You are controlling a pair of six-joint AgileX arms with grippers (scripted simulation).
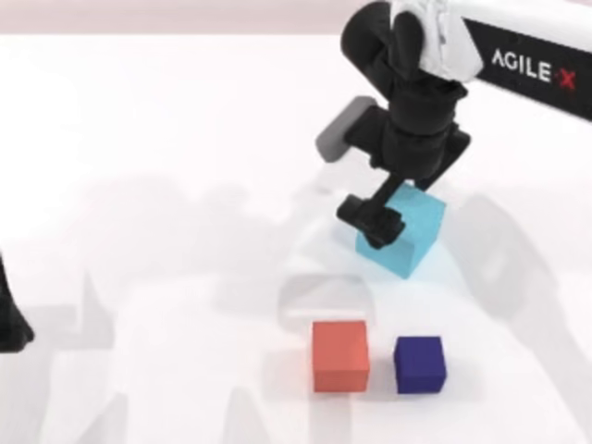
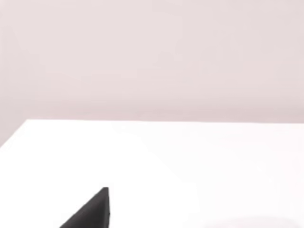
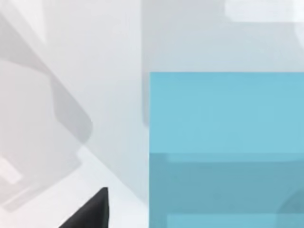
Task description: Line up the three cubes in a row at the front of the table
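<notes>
The large light cyan-blue cube (image 1: 412,239) lies turned at an angle on the white table (image 1: 166,185), right of the middle. My right gripper (image 1: 373,220) hangs over the cube's left part, open. In the right wrist view the cyan cube (image 3: 223,142) fills most of the right half beside one dark fingertip (image 3: 92,211), with a strip of table between them. The coral-red cube (image 1: 340,356) and the small navy-blue cube (image 1: 419,363) sit side by side near the front edge, a small gap apart. My left arm (image 1: 9,319) is parked at the far left edge.
A pale pinkish band (image 1: 185,17) runs along the table's far edge. In the left wrist view one dark fingertip (image 2: 92,211) shows over bare white table (image 2: 190,166) with a pinkish wall behind it.
</notes>
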